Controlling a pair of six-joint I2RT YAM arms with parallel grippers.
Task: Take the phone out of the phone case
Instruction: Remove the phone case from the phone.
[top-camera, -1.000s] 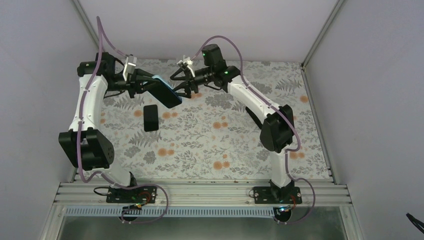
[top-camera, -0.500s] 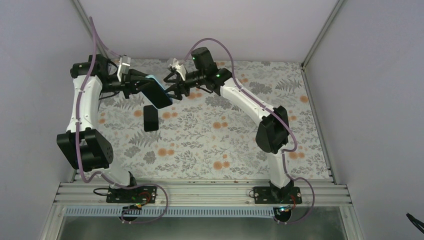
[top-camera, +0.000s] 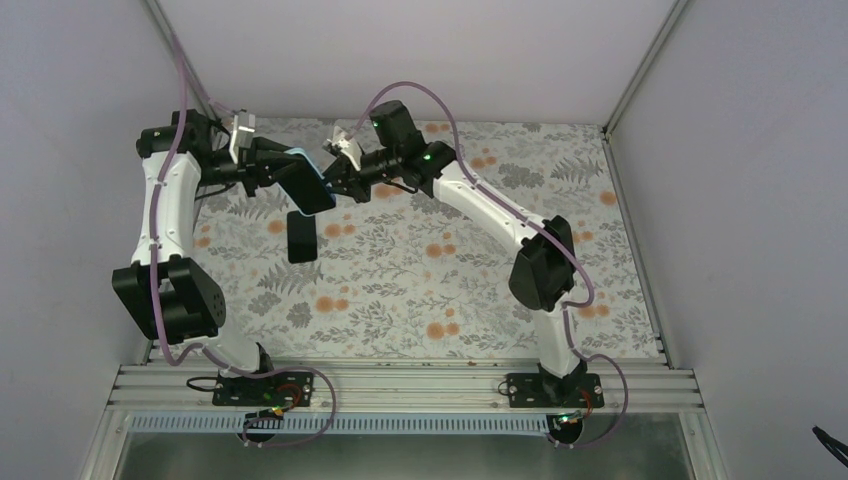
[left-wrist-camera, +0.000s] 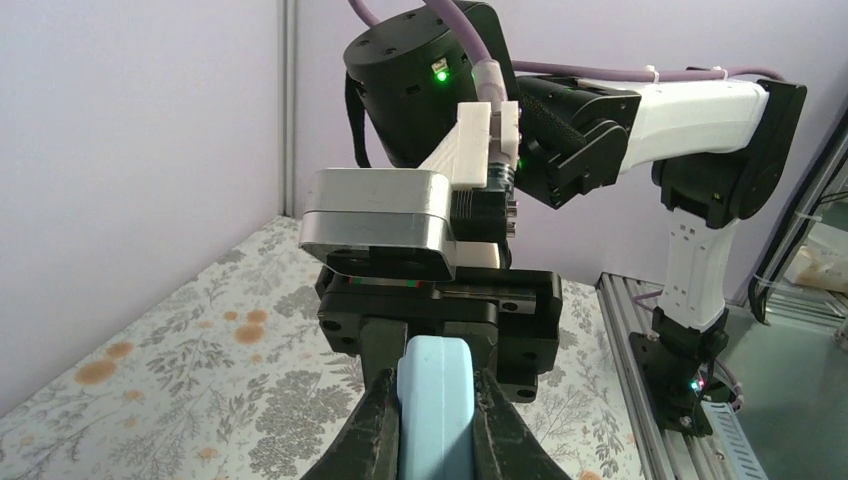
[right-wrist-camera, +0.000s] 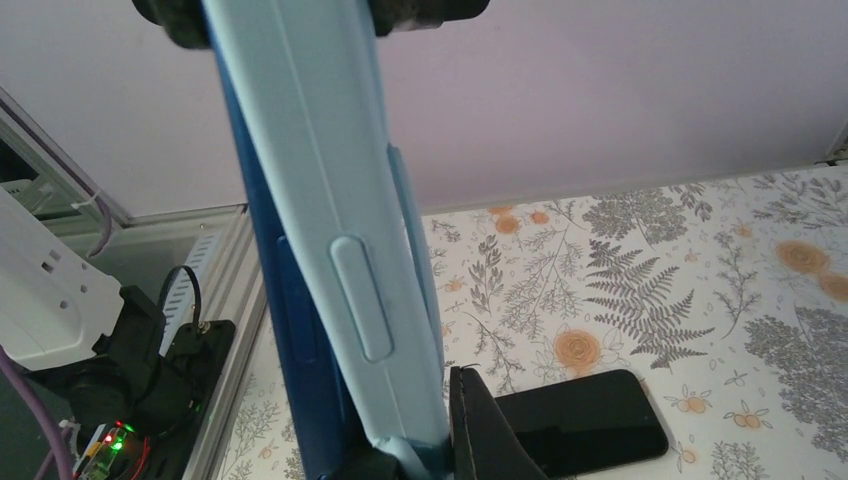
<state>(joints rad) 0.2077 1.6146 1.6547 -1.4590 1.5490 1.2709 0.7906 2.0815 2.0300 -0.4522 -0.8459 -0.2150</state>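
A light-blue phone case hangs in the air over the back left of the table, held at both ends. My left gripper is shut on its left end; in the left wrist view the case's rounded end sits squeezed between the black fingers. My right gripper is shut on the opposite end, with one black finger pressed against the case. A dark blue layer runs along one side of the case; I cannot tell whether it is the phone.
A black phone-shaped slab lies flat on the floral table below the case, also visible in the right wrist view. Grey walls stand close at the back and left. The aluminium rail runs along the near edge.
The right gripper moved left onto the case's free end and went from open to shut on it. The left arm drew the case slightly left and back.
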